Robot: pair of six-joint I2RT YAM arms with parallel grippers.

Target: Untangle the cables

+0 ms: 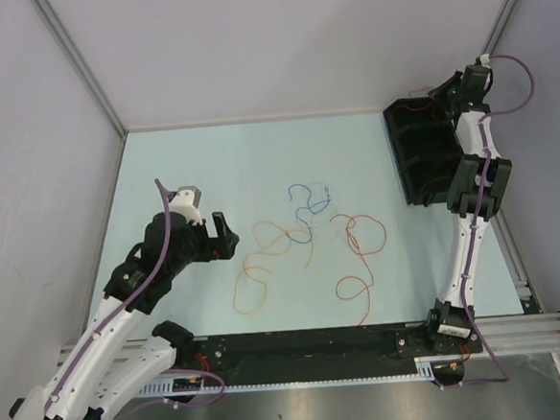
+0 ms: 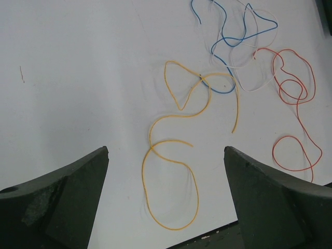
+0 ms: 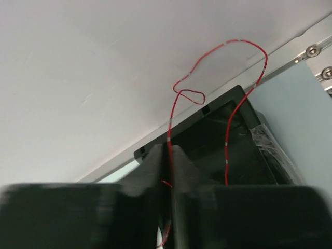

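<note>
Several cables lie loose mid-table: a yellow-orange one (image 1: 247,268) (image 2: 150,137), a blue one (image 1: 308,203) (image 2: 223,93) crossing a white one (image 2: 249,90), and a red one (image 1: 368,252) (image 2: 273,154). My left gripper (image 1: 219,235) (image 2: 166,199) hovers open just left of them, the yellow-orange loop lying below and to the right of its fingers on the table. My right gripper (image 1: 459,87) (image 3: 169,155) is raised at the back right over the black tray, its fingers pressed together on a red cable with white bands (image 3: 169,129). This cable loops upward and hangs back down into the tray.
A black tray (image 1: 420,152) (image 3: 249,155) stands at the back right against the wall. White walls enclose the table on the left, back and right. A black rail (image 1: 309,347) runs along the near edge between the arm bases.
</note>
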